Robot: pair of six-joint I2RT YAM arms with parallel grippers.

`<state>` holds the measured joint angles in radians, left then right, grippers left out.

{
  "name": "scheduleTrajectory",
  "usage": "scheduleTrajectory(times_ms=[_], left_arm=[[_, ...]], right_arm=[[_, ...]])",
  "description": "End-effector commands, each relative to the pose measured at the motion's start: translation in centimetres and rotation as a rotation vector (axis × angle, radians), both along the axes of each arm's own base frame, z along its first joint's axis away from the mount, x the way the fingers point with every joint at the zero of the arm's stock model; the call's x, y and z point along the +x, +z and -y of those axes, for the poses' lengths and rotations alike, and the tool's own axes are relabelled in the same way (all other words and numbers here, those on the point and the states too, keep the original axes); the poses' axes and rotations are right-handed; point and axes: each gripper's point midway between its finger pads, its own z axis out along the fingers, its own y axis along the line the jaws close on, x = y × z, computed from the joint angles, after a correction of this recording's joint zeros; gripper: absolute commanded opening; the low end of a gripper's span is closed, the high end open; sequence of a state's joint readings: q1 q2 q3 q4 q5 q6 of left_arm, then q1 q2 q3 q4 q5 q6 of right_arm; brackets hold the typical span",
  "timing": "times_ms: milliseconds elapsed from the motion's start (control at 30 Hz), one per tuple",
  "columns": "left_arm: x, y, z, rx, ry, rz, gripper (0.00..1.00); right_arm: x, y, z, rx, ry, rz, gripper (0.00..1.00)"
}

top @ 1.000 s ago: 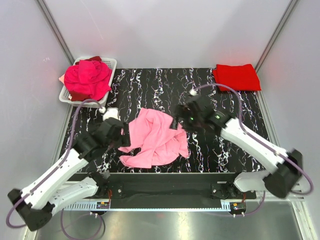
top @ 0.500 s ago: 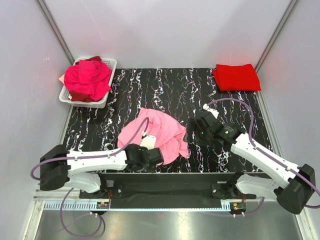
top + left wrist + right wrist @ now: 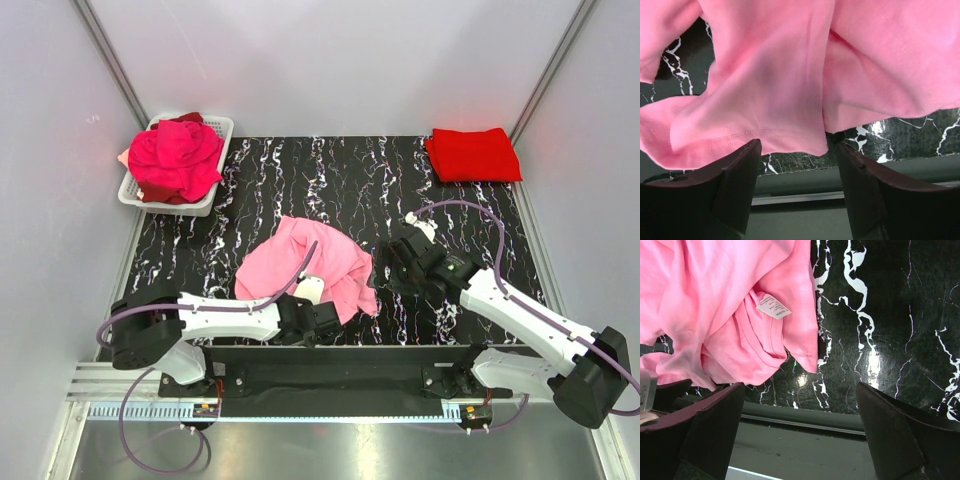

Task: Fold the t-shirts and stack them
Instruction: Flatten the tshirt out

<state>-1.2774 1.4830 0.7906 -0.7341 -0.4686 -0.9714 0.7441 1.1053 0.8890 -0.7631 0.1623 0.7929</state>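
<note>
A crumpled light pink t-shirt [image 3: 305,265] lies mid-table toward the front. My left gripper [image 3: 322,318] is low at its near edge. In the left wrist view the pink hem [image 3: 790,75] hangs right at the fingertips of that gripper [image 3: 797,150], whose jaws stand apart with nothing clamped. My right gripper [image 3: 390,272] hovers wide open just right of the shirt. The right wrist view shows the pink cloth [image 3: 715,315] and its white neck label [image 3: 773,306] up and left of the gripper [image 3: 800,390]. A folded red t-shirt [image 3: 472,155] lies at the back right.
A white mesh basket [image 3: 222,128] at the back left holds a heap of magenta and dark red t-shirts [image 3: 175,160]. The black marbled table [image 3: 330,180] ends in a front rail right under the left gripper. Grey walls close in the left, back and right.
My left arm swung from the shirt's left side down to its near edge, jaws narrowing. The right gripper drew back to the right, off the shirt, which lies as before.
</note>
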Motion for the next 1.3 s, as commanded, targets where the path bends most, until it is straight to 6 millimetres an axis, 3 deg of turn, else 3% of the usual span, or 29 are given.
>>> scheduleTrajectory(times_ms=[0, 67, 100, 200, 300, 333, 433, 467, 533, 567, 633, 667, 733, 767, 867, 933, 1033, 1100, 1133, 1267], left_arm=[[0.9, 0.3, 1.0, -0.033, 0.019, 0.053, 0.63], [0.9, 0.3, 1.0, -0.022, 0.02, 0.056, 0.55], [1.1, 0.4, 0.9, -0.017, 0.022, 0.063, 0.44], [1.3, 0.5, 0.4, 0.011, 0.027, 0.076, 0.26], [1.6, 1.1, 0.5, 0.01, 0.03, 0.096, 0.14], [1.6, 1.4, 0.4, 0.01, 0.027, 0.097, 0.04], [2.0, 3.8, 0.9, -0.015, 0.011, 0.12, 0.0], [2.8, 6.0, 1.9, -0.05, 0.013, 0.156, 0.0], [3.2, 9.8, 1.1, -0.049, 0.0, 0.197, 0.0], [4.3, 13.6, 1.9, -0.107, 0.019, 0.263, 0.0], [4.6, 18.3, 0.0, -0.125, 0.029, 0.314, 0.0], [5.3, 22.3, 0.3, -0.202, 0.049, 0.364, 0.0], [5.5, 26.3, -1.7, -0.254, 0.06, 0.405, 0.0], [5.7, 29.3, -2.0, -0.324, 0.071, 0.436, 0.0], [5.6, 32.9, -4.1, -0.404, 0.079, 0.482, 0.0], [5.3, 33.7, -5.4, -0.435, 0.097, 0.497, 0.01], [4.9, 32.6, -6.7, -0.442, 0.121, 0.491, 0.02], [4.6, 30.3, -7.3, -0.419, 0.128, 0.471, 0.02], [4.4, 30.6, -7.5, -0.442, 0.135, 0.473, 0.02], [3.9, 27.8, -8.8, -0.424, 0.159, 0.456, 0.04]], right_arm=[[0.3, 0.7, -0.6, 0.036, -0.001, 0.028, 1.0], [0.3, 0.4, -0.5, 0.033, -0.002, 0.022, 1.0], [0.3, 0.4, -0.6, 0.035, -0.001, 0.023, 1.0], [0.2, 0.1, -0.6, 0.037, -0.003, 0.017, 1.0], [0.1, -0.4, -0.6, 0.038, 0.0, 0.009, 1.0], [0.0, -0.4, -0.7, 0.04, 0.004, 0.006, 1.0], [0.0, -0.9, -0.7, 0.035, 0.005, -0.002, 1.0], [0.0, -1.1, -0.7, 0.035, 0.005, -0.005, 1.0], [-0.1, -1.5, -0.7, 0.029, 0.004, -0.014, 1.0], [0.0, -1.8, -0.8, 0.025, 0.003, -0.02, 1.0], [0.0, -2.1, -1.0, 0.029, 0.0, -0.031, 1.0], [0.0, -2.3, -1.1, 0.035, 0.0, -0.036, 1.0], [-0.1, -2.9, -1.5, 0.04, 0.007, -0.055, 1.0], [0.0, -2.8, -1.8, 0.049, 0.013, -0.053, 1.0], [0.1, -3.0, -2.4, 0.069, 0.025, -0.062, 1.0], [0.0, -3.2, -2.8, 0.079, 0.036, -0.073, 1.0], [0.1, -3.7, -3.3, 0.09, 0.044, -0.086, 1.0], [0.2, -4.1, -3.9, 0.1, 0.053, -0.095, 1.0], [0.1, -4.3, -4.0, 0.1, 0.057, -0.106, 1.0], [-0.1, -5.5, -4.7, 0.11, 0.069, -0.152, 0.98]])
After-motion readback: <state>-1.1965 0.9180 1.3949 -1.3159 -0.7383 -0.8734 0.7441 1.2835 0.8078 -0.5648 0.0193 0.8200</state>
